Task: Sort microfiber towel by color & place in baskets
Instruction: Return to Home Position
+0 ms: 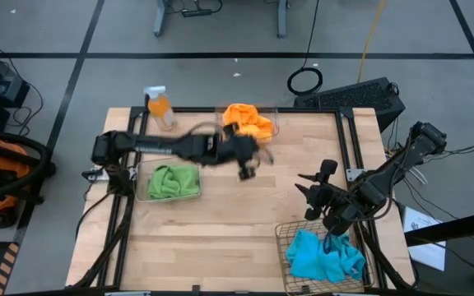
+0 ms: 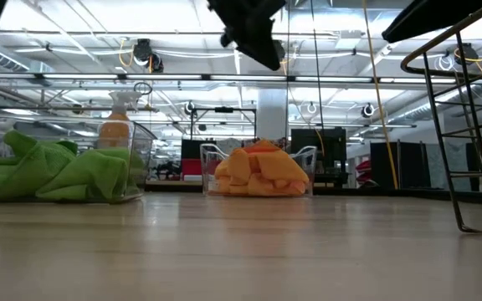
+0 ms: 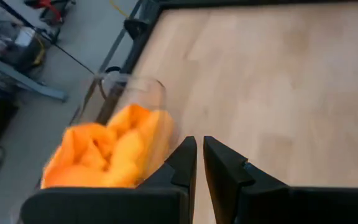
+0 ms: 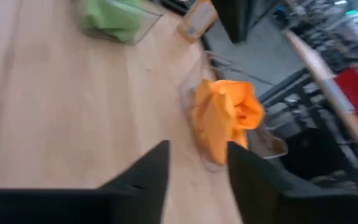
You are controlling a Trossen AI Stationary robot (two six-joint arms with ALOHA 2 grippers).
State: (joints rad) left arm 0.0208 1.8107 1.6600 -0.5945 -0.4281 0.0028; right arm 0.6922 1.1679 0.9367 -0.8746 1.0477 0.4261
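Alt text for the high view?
Sorted towels on a wooden table: green towels in a clear tub at left, orange towels in another at top, blue towels in a wire basket lower right. Left gripper hovers by the orange towels; right gripper waits near the basket.

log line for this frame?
left gripper: shut, empty | right gripper: open, empty | orange towels, green towels, blue towels: binned

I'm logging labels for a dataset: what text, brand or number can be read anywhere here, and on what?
No text can be read in any view.
Orange spray bottle: any label is too small and blurred to read.
White sheet on the floor beside the table: its print is too small to read.
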